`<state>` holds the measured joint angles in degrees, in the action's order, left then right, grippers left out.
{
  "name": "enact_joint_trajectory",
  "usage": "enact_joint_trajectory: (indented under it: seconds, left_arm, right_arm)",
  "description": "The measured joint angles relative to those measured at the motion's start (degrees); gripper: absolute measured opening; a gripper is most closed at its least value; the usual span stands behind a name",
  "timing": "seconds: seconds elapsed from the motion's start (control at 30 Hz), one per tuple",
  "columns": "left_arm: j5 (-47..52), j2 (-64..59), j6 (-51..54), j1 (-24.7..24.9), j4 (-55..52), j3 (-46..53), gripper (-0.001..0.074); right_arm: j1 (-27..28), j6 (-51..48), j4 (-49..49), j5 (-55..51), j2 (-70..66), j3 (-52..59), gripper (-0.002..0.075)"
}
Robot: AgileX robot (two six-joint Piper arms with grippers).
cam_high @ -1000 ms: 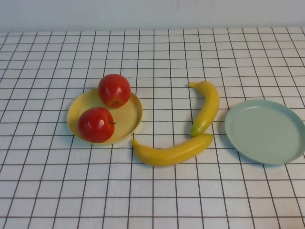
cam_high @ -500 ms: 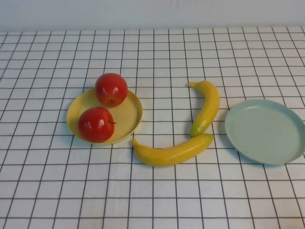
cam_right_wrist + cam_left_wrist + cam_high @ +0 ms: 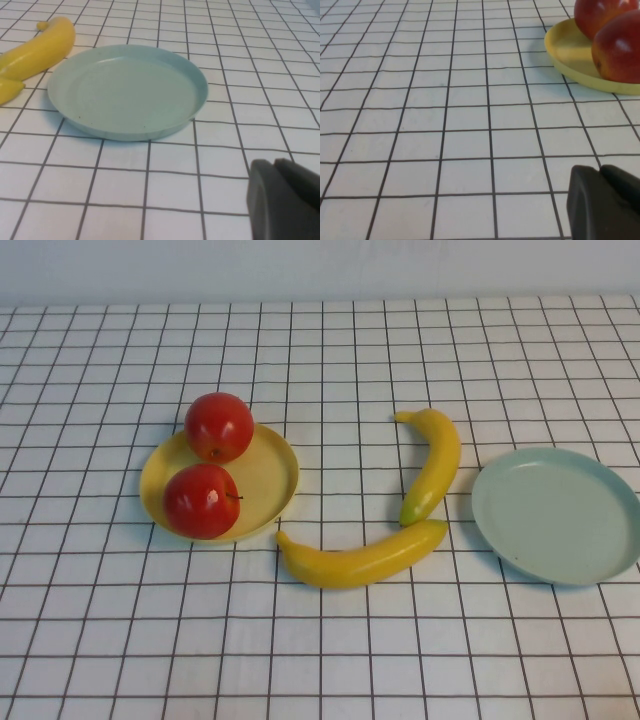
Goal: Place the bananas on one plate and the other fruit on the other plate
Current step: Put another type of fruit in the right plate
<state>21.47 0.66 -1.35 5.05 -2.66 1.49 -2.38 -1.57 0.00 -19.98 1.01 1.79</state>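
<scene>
Two red apples are at the yellow plate: one apple lies in it, the other apple sits at its far rim. Two bananas lie on the cloth between the plates, one banana nearer the back and one banana nearer the front. The mint plate is empty at the right. Neither gripper shows in the high view. My left gripper is shut and empty, low over the cloth, apart from the yellow plate. My right gripper is shut and empty, short of the mint plate.
A white cloth with a black grid covers the table. A pale wall runs along the back edge. A banana lies just beside the mint plate in the right wrist view.
The apple at the yellow plate's far rim has rolled a little to the left. The other apple, the bananas and both plates have not moved.
</scene>
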Motion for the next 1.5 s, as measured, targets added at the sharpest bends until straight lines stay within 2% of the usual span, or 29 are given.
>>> enact_joint_trajectory:
  seconds: [0.7,0.8,0.97,1.03,1.17,1.5]
  left_arm:
    - [0.0,0.0,0.0,0.0,0.1,0.0,0.0002]
    - [0.0,0.0,0.0,0.0,0.1,0.0,0.0002]
    - [0.0,0.0,0.0,0.0,0.1,0.0,0.0002]
    - [0.0,0.0,0.0,0.0,0.1,0.0,0.0002]
    - [0.0,0.0,0.0,0.0,0.1,0.0,0.0002]
    - [0.0,0.0,0.0,0.0,0.1,0.0,0.0002]
  right_arm:
    - [0.0,0.0,-0.8,0.4,0.0,0.0,-0.0015]
    - [0.0,2.3,10.2,5.6,0.0,0.0,-0.0015]
    - [0.0,5.1,43.3,20.5,0.0,0.0,-0.0015]
    - [0.0,5.5,51.1,23.9,0.0,0.0,-0.0015]
    - [0.0,5.5,55.8,27.0,0.0,0.0,-0.0015]
    - [0.0,5.7,57.1,27.6,0.0,0.0,-0.0015]
